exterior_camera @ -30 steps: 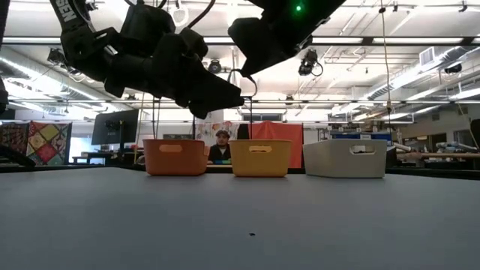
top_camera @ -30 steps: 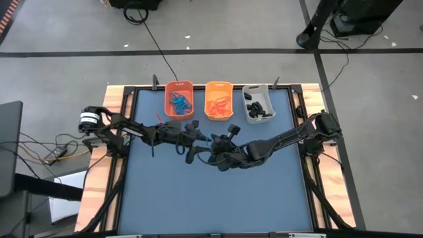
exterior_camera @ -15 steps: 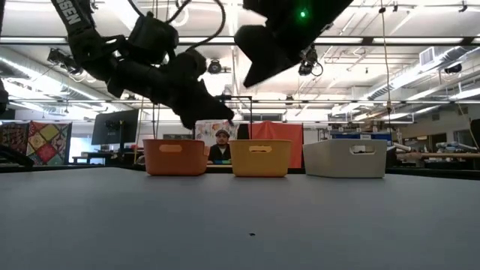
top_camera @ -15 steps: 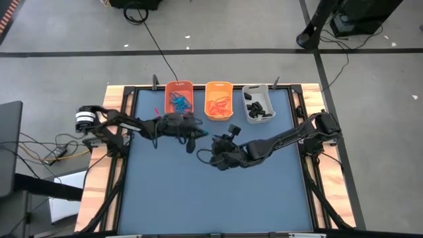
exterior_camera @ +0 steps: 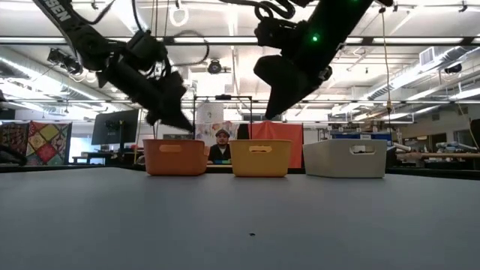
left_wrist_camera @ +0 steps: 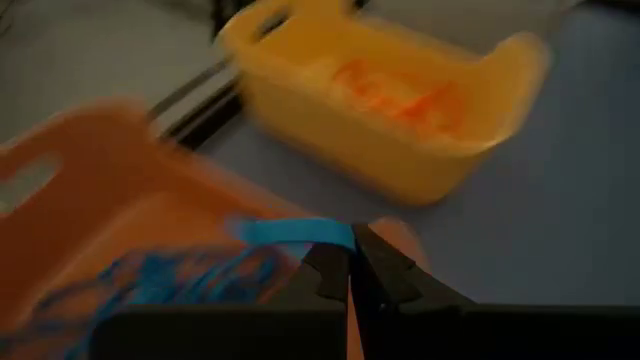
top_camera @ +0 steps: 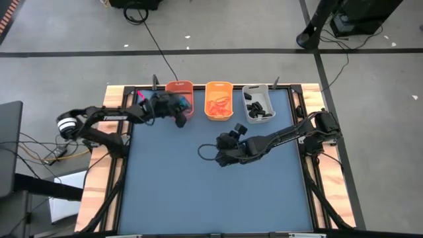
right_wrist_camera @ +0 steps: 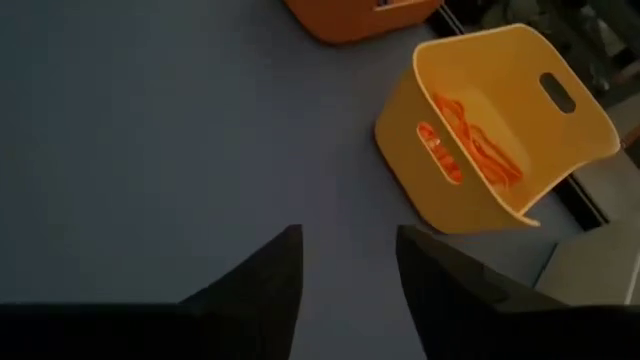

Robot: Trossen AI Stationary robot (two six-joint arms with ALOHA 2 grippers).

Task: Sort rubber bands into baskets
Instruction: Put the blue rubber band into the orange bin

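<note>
Three baskets stand in a row at the far edge: an orange one (top_camera: 178, 84) with blue rubber bands (left_wrist_camera: 150, 285), a yellow-orange one (top_camera: 219, 84) with orange bands (right_wrist_camera: 480, 140), and a grey-white one (top_camera: 256, 88) with black bands (top_camera: 256, 104). My left gripper (left_wrist_camera: 350, 262) is shut on a blue rubber band (left_wrist_camera: 285, 232) above the orange basket's near right corner (top_camera: 182, 118). My right gripper (right_wrist_camera: 345, 245) hangs open and empty over the middle of the table (top_camera: 221, 147), short of the yellow-orange basket. My left gripper pinches one end of the blue band's loop (left_wrist_camera: 330, 234) between its two fingertips. The fingers slant down from the table's left side. The band sticks out sideways from the fingertips, lifted clear above the orange basket (left_wrist_camera: 90, 190).
The blue table top (top_camera: 211, 192) stretches bare toward the near edge. A black frame and wooden rim (top_camera: 115, 99) run round it. Beyond the baskets, the low view shows a seated person (exterior_camera: 220, 145) in the room.
My left gripper has swung from the middle of the table, where it stood close to my right gripper, toward the far left, to above the orange basket, and has tipped further down. My right gripper has stayed mid-table, turning and tipping further down.
</note>
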